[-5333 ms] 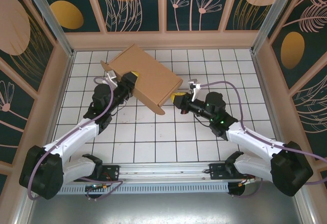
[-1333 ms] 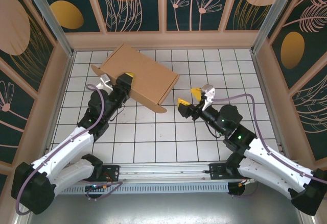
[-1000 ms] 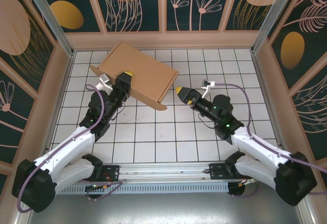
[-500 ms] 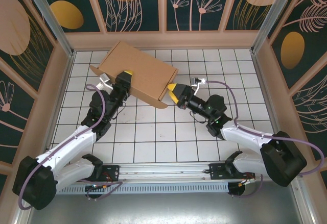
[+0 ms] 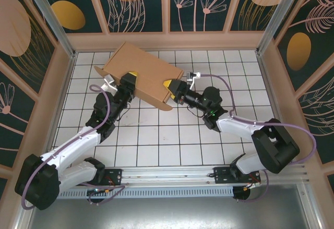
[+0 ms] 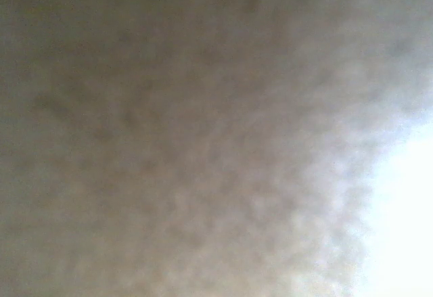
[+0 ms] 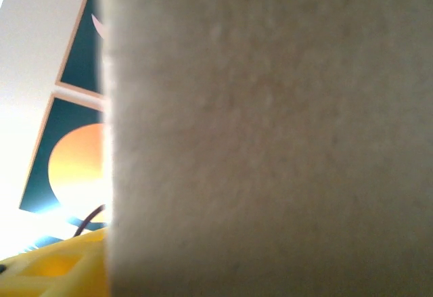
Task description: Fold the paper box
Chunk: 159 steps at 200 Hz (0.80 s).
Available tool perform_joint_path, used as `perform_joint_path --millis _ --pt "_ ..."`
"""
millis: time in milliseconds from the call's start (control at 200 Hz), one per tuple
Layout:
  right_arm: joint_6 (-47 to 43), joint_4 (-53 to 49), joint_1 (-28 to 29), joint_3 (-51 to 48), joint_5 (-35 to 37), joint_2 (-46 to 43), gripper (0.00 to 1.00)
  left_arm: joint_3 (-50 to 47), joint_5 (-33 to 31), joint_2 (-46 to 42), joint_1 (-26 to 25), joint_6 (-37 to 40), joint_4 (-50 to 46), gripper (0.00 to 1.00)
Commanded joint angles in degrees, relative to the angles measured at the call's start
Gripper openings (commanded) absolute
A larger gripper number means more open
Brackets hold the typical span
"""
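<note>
Looking down from the top camera, finds the paper box [image 5: 148,77] up in the air over the far left-centre part of the white gridded surface [image 5: 209,151], turned askew to the grid lines. Reads as plain brown corrugated cardboard, folded into a shallow rectangular box with a flat closed top. Notes a small flap [image 5: 100,70] jutting from the far-left corner and a rounded tab [image 5: 166,107] poking out at the nearest corner. Places the left gripper [image 5: 129,77] at the near long edge of the box, with one yellow finger [image 5: 130,74] lying over the top panel; cannot tell whether clamped or parted, with the other finger hidden. Places the right gripper [image 5: 170,85] against the right short end, its yellow tips touching the cardboard; cannot tell there either whether closed on the wall or merely pressed to it. Takes in dark teal wall panels [image 5: 135,4] around the surface, painted with orange discs and pale line-drawn plants.

Switching to the left wrist camera, meets blurred grey-brown cardboard of the paper box [image 6: 189,134] close against the lens, fading into white glare at the right edge.

Turning to the right wrist camera, meets a broad upright slab of the same box [image 7: 270,134], fibrous and out of focus, very near the lens. Catches a yellow fingertip [image 7: 47,273] of the right gripper at the lower left, just beside the cardboard's edge, and behind it a teal panel with an orange disc [image 7: 74,168].
</note>
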Motion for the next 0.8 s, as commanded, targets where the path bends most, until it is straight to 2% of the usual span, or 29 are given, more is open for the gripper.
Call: perform_joint_path --millis 0,115,215,345,606,671,771,791 --pt "0.4 0.0 0.2 2.4 -1.6 1.2 0.63 -1.0 0.0 0.2 -0.1 1.2 4.5 0.4" --pt "1.5 0.8 0.3 3.2 -2.0 2.6 0.6 -1.6 -0.5 0.1 -0.1 1.9 5.5 0.4" --pt "2.1 0.6 0.3 5.0 -4.1 3.9 0.71 -1.7 -0.4 0.1 -0.2 2.9 6.3 0.4" --pt "4.5 1.1 0.1 5.9 -5.7 5.5 0.73 -2.0 -0.9 -0.1 -0.2 4.0 6.9 0.4" --pt "6.9 2.4 -0.4 6.3 -6.2 7.2 0.53 -2.0 -0.7 -0.2 -0.4 6.3 6.5 0.41" --pt "5.8 1.2 -1.8 6.3 -7.0 7.0 0.45 -1.9 0.0 -0.5 -0.4 6.3 5.8 0.47" --pt "4.3 1.6 -6.0 6.0 -12.7 7.7 0.33 -1.8 0.7 -2.5 -0.4 7.4 2.3 0.69" --pt "4.4 2.7 -8.5 6.0 -14.9 8.2 0.31 -1.8 0.9 -3.2 -0.4 8.3 1.2 0.72"
